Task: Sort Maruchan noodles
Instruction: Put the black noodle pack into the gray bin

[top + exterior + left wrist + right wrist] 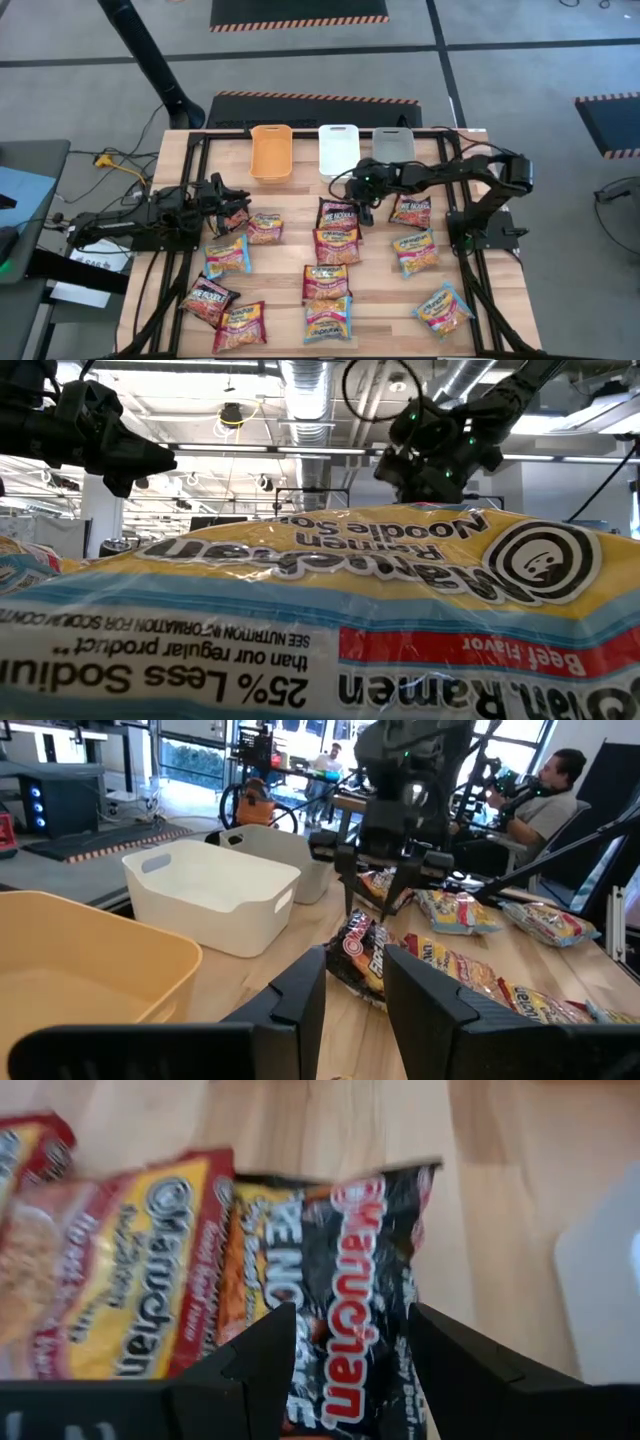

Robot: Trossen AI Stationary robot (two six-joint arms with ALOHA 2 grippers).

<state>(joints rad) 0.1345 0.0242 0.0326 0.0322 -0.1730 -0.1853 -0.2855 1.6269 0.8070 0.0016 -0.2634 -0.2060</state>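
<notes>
Maruchan noodles (338,214) below right gripper (366,207)

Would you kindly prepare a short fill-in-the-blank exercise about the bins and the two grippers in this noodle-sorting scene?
1. Along the table's far edge stand ___ bins, all holding no packets.
2. The white bin stands between the grey bin and the ___ bin.
3. The right gripper hangs with open fingers over a ___ Maruchan packet.
4. The left gripper holds ___ between its fingers.

Missing words: three; orange; black; nothing
</notes>
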